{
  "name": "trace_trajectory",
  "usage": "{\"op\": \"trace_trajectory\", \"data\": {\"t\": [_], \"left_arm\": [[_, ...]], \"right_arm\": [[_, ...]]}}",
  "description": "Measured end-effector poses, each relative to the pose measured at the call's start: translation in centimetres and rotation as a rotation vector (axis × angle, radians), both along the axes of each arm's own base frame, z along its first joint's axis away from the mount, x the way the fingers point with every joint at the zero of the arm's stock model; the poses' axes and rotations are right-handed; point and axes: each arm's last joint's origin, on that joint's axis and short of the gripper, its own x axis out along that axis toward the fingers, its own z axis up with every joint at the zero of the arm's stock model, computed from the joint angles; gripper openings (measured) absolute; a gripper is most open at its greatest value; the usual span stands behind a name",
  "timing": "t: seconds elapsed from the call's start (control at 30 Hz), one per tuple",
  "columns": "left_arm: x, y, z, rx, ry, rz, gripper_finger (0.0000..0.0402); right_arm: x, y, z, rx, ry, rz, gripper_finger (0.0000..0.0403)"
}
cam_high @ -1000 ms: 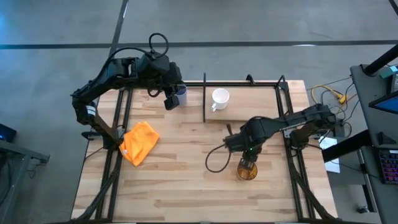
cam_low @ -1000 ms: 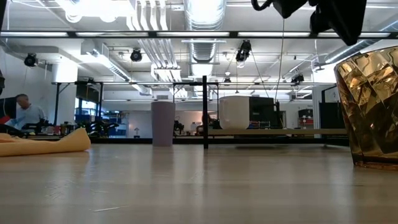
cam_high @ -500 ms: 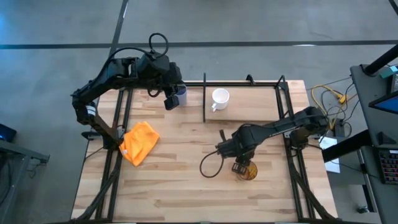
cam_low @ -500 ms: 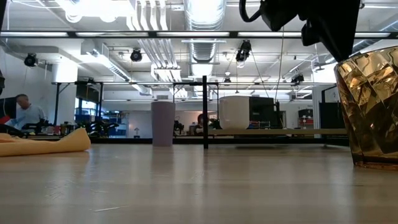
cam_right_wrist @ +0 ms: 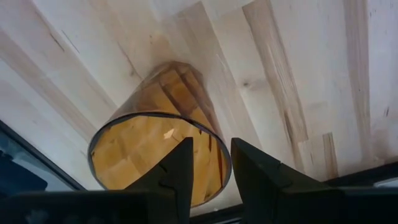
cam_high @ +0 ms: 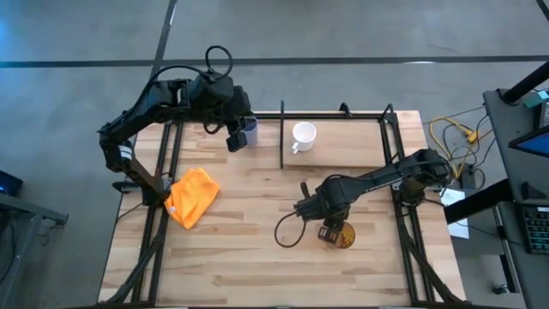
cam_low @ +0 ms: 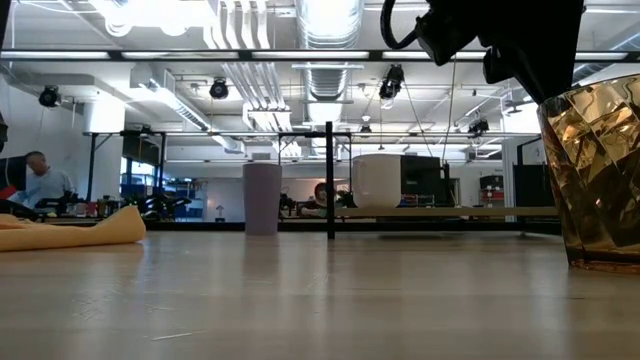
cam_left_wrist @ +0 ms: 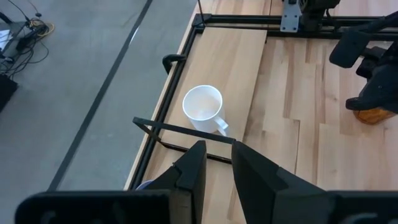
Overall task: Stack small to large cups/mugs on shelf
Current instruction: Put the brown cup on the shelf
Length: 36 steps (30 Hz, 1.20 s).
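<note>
The amber-brown cup (cam_high: pixel 345 237) stands upright on the tabletop at the near right, and it also shows in the right wrist view (cam_right_wrist: pixel 155 155). My right gripper (cam_right_wrist: pixel 211 146) hangs just above it, slightly open. One finger is over the cup's mouth and the other is outside its rim. The white mug (cam_high: pixel 303 135) stands on the shelf (cam_high: pixel 343 153). The lavender tumbler (cam_high: pixel 250 129) stands on the table left of the shelf. My left gripper (cam_high: pixel 233 139) hovers beside the tumbler with its fingers a little apart (cam_left_wrist: pixel 217 149).
An orange cloth (cam_high: pixel 193 196) lies at the table's left side. The shelf's black rod (cam_left_wrist: pixel 186 130) runs between the tumbler and the mug. A loop of black cable (cam_high: pixel 287 232) hangs from the right arm over the table's middle. A person (cam_low: pixel 40 185) sits in the room beyond.
My right gripper has moved toward the table's near edge and slightly left, and has come down over the amber cup. The cup has stayed in place.
</note>
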Motion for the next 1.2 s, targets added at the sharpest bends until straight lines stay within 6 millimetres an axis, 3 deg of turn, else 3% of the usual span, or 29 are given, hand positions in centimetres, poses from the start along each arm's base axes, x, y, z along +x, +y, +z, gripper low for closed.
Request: {"op": "trace_trajectory", "data": {"t": [0.5,0.63,0.77,1.0,1.2], "left_arm": [[0.2,0.0,-0.1,-0.001,0.004,0.000,0.0063],[0.2,0.0,-0.1,-0.001,0.004,0.000,0.0063],[0.2,0.0,-0.1,-0.001,0.004,0.000,0.0063],[0.2,0.1,-0.1,-0.001,0.004,0.001,0.0063],[0.2,0.1,-0.1,-0.001,0.003,0.002,0.0063]], "right_arm": [[-0.5,-0.1,-2.2,-0.007,0.027,0.002,0.0095],[-0.6,-0.1,-2.5,-0.009,0.034,0.002,0.0071],[-0.5,-0.1,-2.4,-0.006,0.027,0.003,0.0022],[-0.2,-0.5,-0.9,-0.071,-0.007,0.067,0.0010],[0.0,-3.2,2.5,-0.258,-0.011,0.089,0.0010]]}}
